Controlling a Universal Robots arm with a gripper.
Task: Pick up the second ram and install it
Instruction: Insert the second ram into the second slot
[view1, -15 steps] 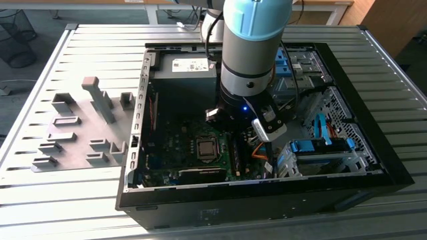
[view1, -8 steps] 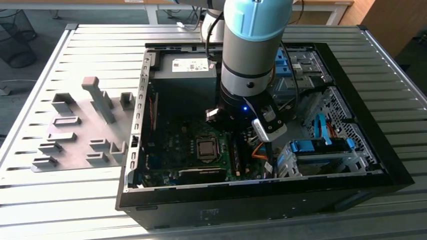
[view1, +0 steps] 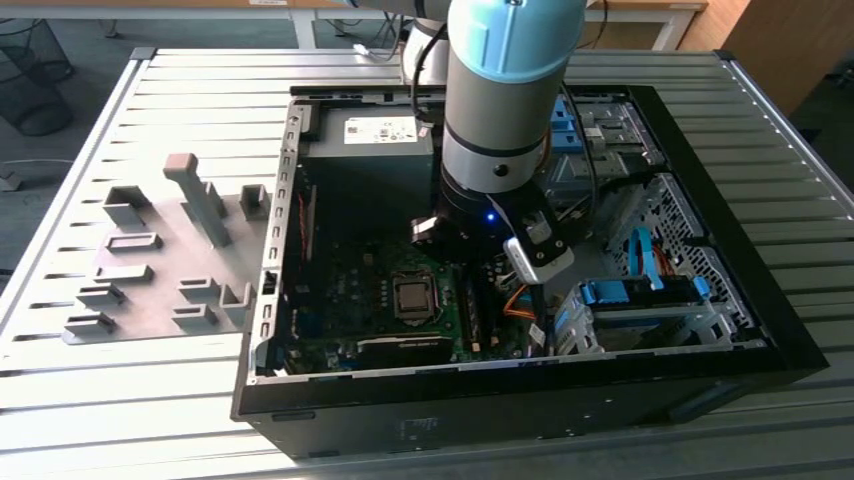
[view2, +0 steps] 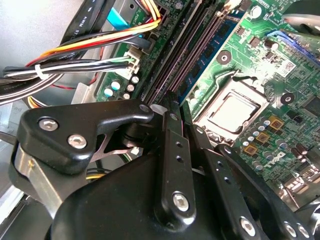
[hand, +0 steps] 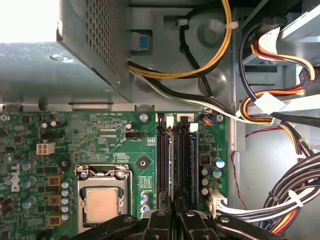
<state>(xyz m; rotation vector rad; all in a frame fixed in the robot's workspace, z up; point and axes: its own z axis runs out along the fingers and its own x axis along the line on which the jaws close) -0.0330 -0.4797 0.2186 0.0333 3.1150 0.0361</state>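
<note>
The second ram (hand: 176, 160) is a thin blue stick seen edge-on. It stands in a memory slot of the motherboard (hand: 100, 135), beside the processor socket (hand: 102, 202). In both wrist views my gripper (hand: 175, 212) (view2: 168, 102) sits right over the near end of that slot, its black fingers (view2: 172, 150) drawn together on the stick's top edge. Another blue stick (hand: 192, 160) stands in the neighbouring slot. In the exterior view my arm (view1: 501, 120) reaches straight down into the open computer case (view1: 747, 340), and the wrist covers only the far end of the slots.
The grey power supply (view1: 367, 140) fills the case's far corner. Cable bundles (hand: 280, 115) run close beside the slots. Light-blue drive-bay clips (view1: 641, 295) sit on the exterior view's right. Grey holder blocks (view1: 147, 270) stand on the slatted table outside the case.
</note>
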